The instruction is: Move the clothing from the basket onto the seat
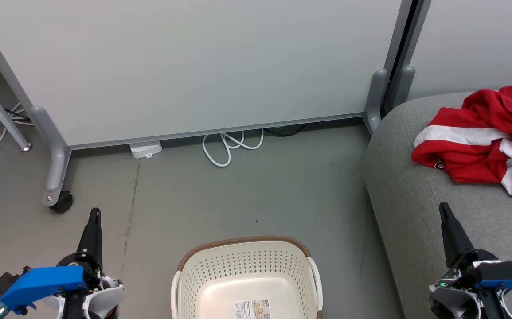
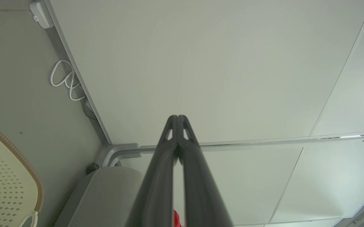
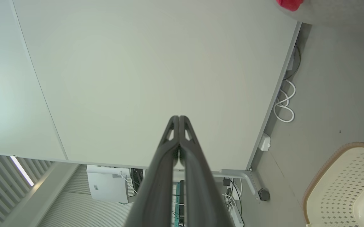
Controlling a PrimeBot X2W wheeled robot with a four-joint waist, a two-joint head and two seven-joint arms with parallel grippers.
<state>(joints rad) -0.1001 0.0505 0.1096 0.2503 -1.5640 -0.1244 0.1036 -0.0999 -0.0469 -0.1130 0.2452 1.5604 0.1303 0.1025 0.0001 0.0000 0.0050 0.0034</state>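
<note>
While both arms are poised low at the corners of the head view, the clothing point(image 1: 482, 141) is seen lying crumpled on the seat point(image 1: 415, 212) at the right, its red folds crossed by white stripes and panels. The basket point(image 1: 247, 261) is set on the grey floor point(image 1: 238, 195) between the arms, well apart from the garment, with its pale bottom and a product label point(image 1: 252, 309) exposed.

The left gripper point(image 1: 95, 212) is shown as a single dark spike, and the right gripper point(image 1: 443, 206) likewise, over the seat's near edge. How the fingers stand is settled better by the wrist views: in each, the two fingers are pressed together at the tips (a thin slit is left lower down) and nothing is gripped.

A pale partition panel point(image 1: 193, 66) is faced by both wrist cameras. By the left wrist view a rounded corner of the seat, a sliver of red fabric low between the fingers, and the basket's brown rim at the left edge are added. By the right wrist view a scrap of red at the top edge is given, together with a white boxy appliance point(image 3: 107, 183) beyond the panel's end. A looped white cable point(image 1: 229, 148) and a castor point(image 1: 63, 201) are seen at the panel's foot.
</note>
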